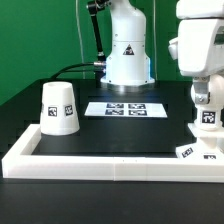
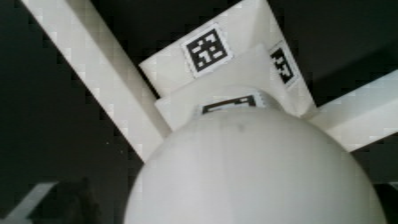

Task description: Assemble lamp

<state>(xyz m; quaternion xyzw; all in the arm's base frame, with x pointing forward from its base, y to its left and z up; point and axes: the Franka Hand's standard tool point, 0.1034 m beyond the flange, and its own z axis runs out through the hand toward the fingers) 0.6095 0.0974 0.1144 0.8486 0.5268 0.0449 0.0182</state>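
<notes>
The white rounded bulb [image 1: 207, 119] hangs in my gripper [image 1: 205, 104] at the exterior view's right, just above the flat square base [image 1: 195, 152]. The base lies in the front right corner, against the border rail. In the wrist view the bulb [image 2: 240, 165] fills the middle. The tagged base [image 2: 217, 55] lies right behind it, and my fingers show on either side of the bulb. The jaws are shut on the bulb. The cup-like tapered shade [image 1: 58, 107] stands mouth down at the exterior view's left, far from my gripper.
The marker board [image 1: 125, 108] lies in the middle of the black table in front of the arm's white pedestal [image 1: 127, 55]. The long white border rail [image 1: 100, 162] runs along the front and left sides; it also shows in the wrist view [image 2: 98, 80].
</notes>
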